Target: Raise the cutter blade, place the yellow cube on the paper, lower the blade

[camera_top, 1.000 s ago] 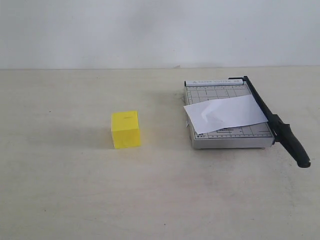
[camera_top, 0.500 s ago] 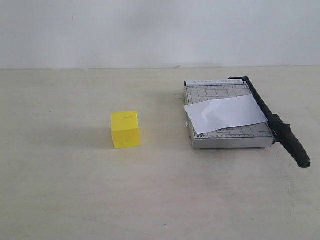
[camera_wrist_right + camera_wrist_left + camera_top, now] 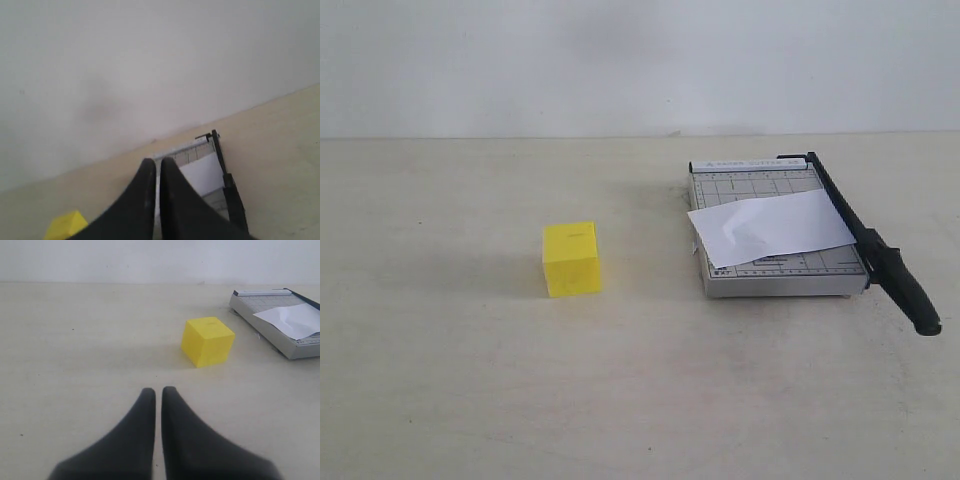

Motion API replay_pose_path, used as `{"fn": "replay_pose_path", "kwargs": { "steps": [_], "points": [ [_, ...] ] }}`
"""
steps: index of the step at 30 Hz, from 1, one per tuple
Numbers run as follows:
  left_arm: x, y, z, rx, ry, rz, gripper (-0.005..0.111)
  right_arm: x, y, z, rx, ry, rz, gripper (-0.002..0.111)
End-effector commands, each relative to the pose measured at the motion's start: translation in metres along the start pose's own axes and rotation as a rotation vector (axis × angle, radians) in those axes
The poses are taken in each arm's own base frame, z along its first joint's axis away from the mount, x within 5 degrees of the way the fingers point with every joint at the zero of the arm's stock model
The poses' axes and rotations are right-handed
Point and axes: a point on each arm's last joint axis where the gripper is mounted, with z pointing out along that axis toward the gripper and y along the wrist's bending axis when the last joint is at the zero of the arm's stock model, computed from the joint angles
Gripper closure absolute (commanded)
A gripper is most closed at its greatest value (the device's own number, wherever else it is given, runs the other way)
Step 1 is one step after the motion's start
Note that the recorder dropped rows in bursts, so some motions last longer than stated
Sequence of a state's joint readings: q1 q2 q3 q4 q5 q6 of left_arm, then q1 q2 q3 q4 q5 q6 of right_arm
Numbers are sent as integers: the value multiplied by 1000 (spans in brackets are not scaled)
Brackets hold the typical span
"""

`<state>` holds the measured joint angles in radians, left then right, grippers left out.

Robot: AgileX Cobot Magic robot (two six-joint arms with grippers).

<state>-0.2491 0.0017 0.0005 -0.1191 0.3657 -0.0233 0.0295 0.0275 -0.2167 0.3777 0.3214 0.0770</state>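
The yellow cube (image 3: 570, 258) sits on the tabletop left of the grey cutter base (image 3: 775, 278). A white paper (image 3: 770, 228) lies across the base. The black cutter blade (image 3: 868, 243) lies down along the base's right edge, its thick handle end jutting past the front. Neither gripper appears in the exterior view. In the left wrist view my left gripper (image 3: 158, 390) is shut and empty, well short of the cube (image 3: 207, 341). In the right wrist view my right gripper (image 3: 158, 161) is shut and empty, held high, with the paper (image 3: 202, 173), blade (image 3: 231, 187) and cube (image 3: 65, 225) beyond.
A beige tabletop (image 3: 460, 380) stretches around the objects, ending at a pale wall (image 3: 620, 60) behind. Nothing else stands on it.
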Motion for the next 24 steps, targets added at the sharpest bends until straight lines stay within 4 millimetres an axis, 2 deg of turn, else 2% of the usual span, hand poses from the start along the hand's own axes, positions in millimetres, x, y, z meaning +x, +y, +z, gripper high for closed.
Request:
{"fn": "replay_pose_path", "kwargs": {
  "steps": [1, 2, 6, 7, 10, 13, 18, 24],
  "points": [
    [0, 0, 0, 4, -5, -2, 102, -14, 13, -3, -18, 155, -191, 94],
    [0, 0, 0, 4, -5, -2, 102, -17, 16, -1, -18, 185, -196, 87],
    [0, 0, 0, 4, -5, -2, 102, -39, 21, 13, 28, 262, -244, 40],
    [0, 0, 0, 4, -5, -2, 102, -42, 22, 17, 36, 277, -238, 34],
    [0, 0, 0, 4, -5, -2, 102, -49, 22, 34, 67, 341, -254, 36],
    [0, 0, 0, 4, -5, -2, 102, -45, 14, 55, 123, 477, -293, 38],
    [0, 0, 0, 4, -5, -2, 102, -34, 2, 102, 200, 752, -273, 37],
    [0, 0, 0, 4, -5, -2, 102, -26, -9, 161, 205, 977, -314, 37]
  ]
}}
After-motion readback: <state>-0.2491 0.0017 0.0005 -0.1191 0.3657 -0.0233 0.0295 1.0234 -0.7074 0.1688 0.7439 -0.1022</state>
